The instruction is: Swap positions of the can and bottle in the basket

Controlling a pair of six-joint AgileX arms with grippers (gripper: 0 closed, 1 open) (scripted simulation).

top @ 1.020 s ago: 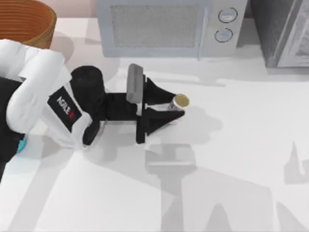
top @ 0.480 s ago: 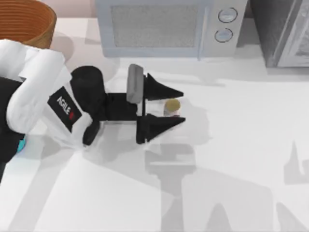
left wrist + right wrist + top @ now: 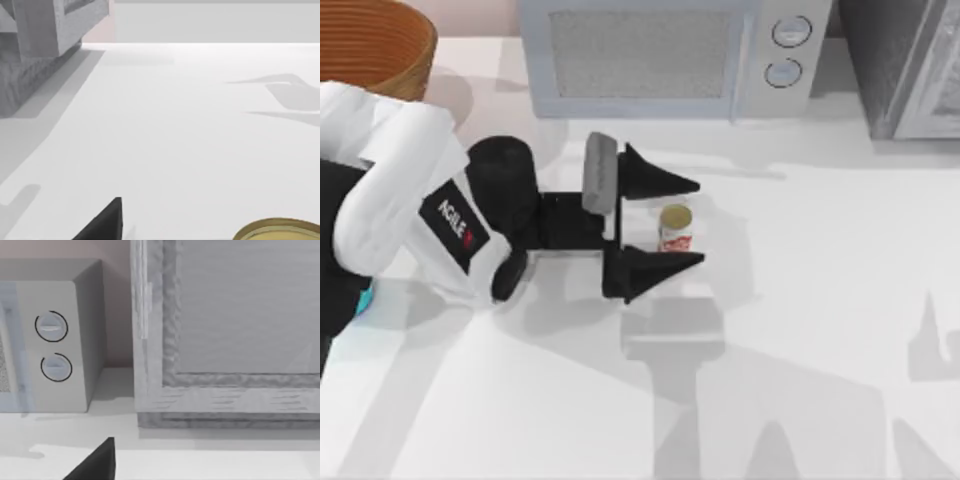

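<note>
A small can (image 3: pixel 675 228) with a gold top and a red-and-white label stands upright on the white table, outside the basket. My left gripper (image 3: pixel 699 222) is open around it, one black finger on each side and neither touching it. The left wrist view shows the can's gold rim (image 3: pixel 280 231) and one black fingertip (image 3: pixel 102 225). The wicker basket (image 3: pixel 370 45) sits at the table's far left corner, partly cut off by the picture's edge. The bottle is out of view. My right gripper (image 3: pixel 97 465) is parked facing the grey cabinet.
A grey microwave (image 3: pixel 665 55) stands along the back edge, just behind the can. A grey cabinet (image 3: pixel 905 65) fills the back right corner. A small teal patch (image 3: pixel 365 300) peeks out under my left arm. White table stretches to the front and right.
My left gripper was shut on the can a second ago. Its fingers have spread apart, and the can has dropped slightly toward the wrist and now stands free on the table.
</note>
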